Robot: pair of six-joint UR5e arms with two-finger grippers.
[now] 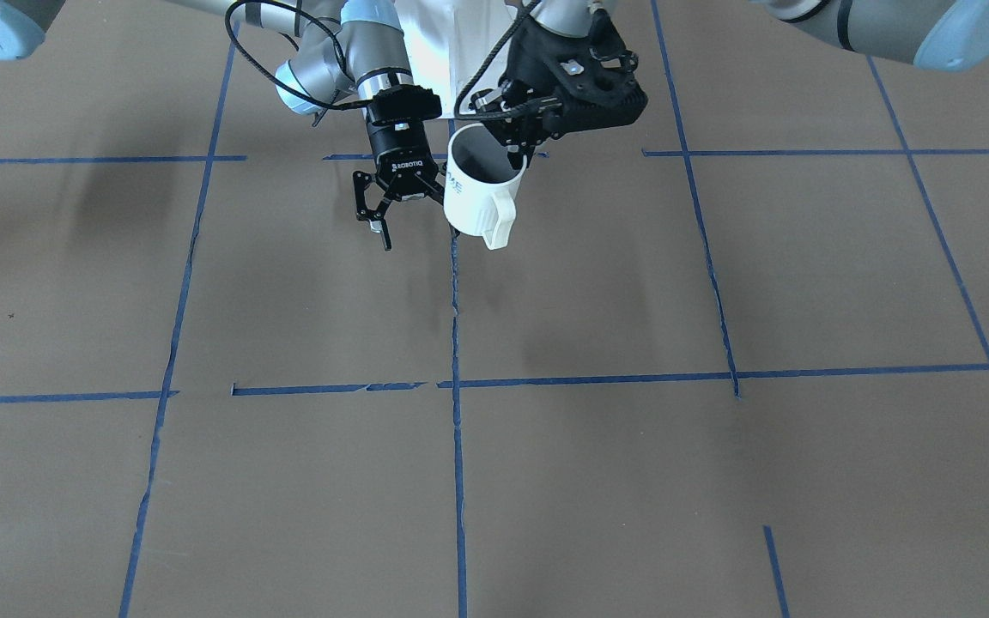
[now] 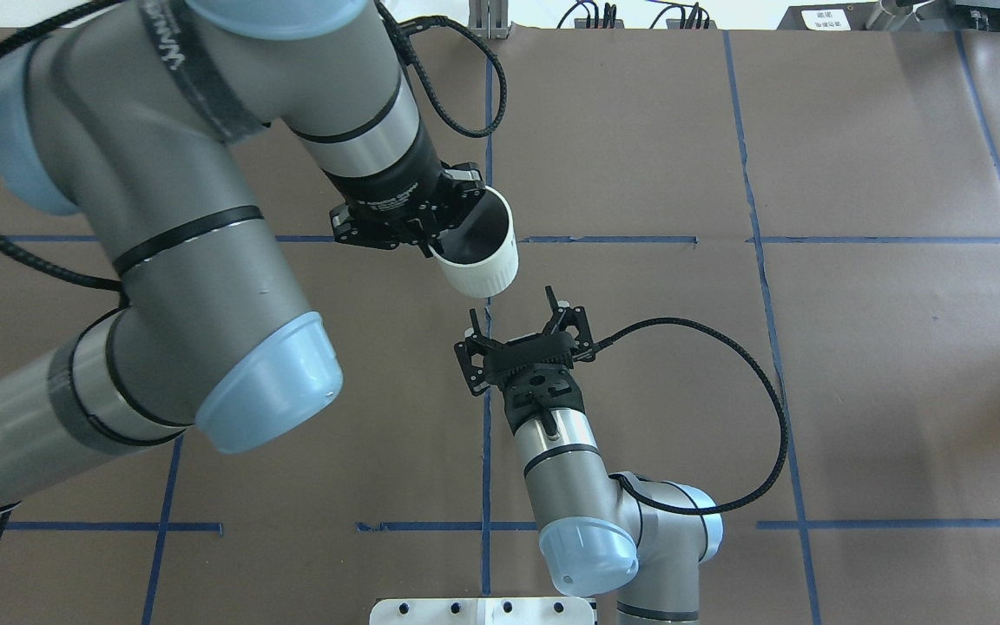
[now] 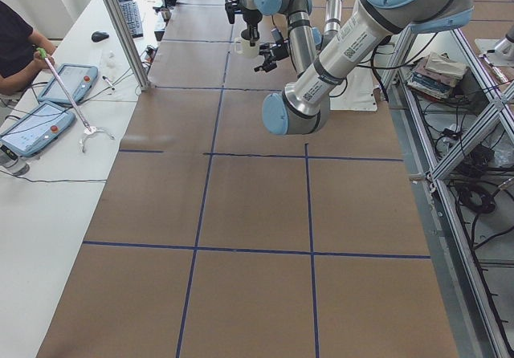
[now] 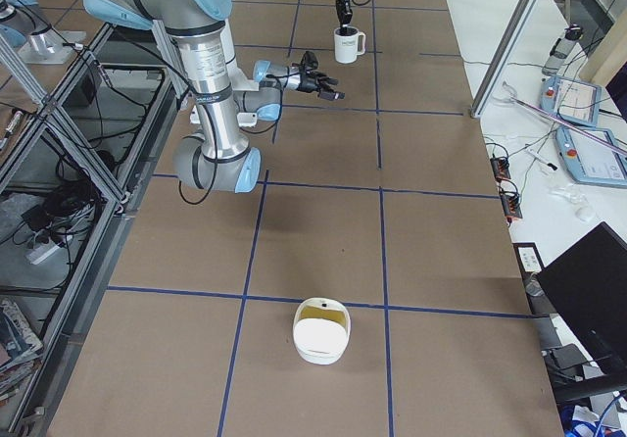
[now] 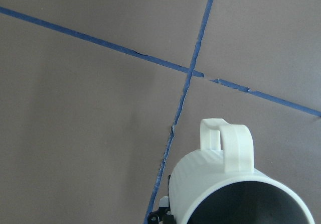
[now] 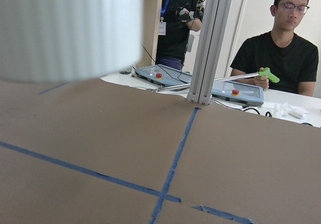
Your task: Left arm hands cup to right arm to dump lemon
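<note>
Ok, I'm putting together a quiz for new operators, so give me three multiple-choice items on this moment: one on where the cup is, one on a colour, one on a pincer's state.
1. Where is the cup relative to the table? A) standing on it B) held above it by the left pincer C) tipped over on it
2. What colour are the tape lines? A) red B) blue C) yellow
3. How is the right pincer? A) shut on the handle B) shut, empty C) open, empty
Key: 1 B, the left pincer grips the cup in the air; 2 B, the lines are blue; 3 C, its fingers are spread with nothing between them.
</note>
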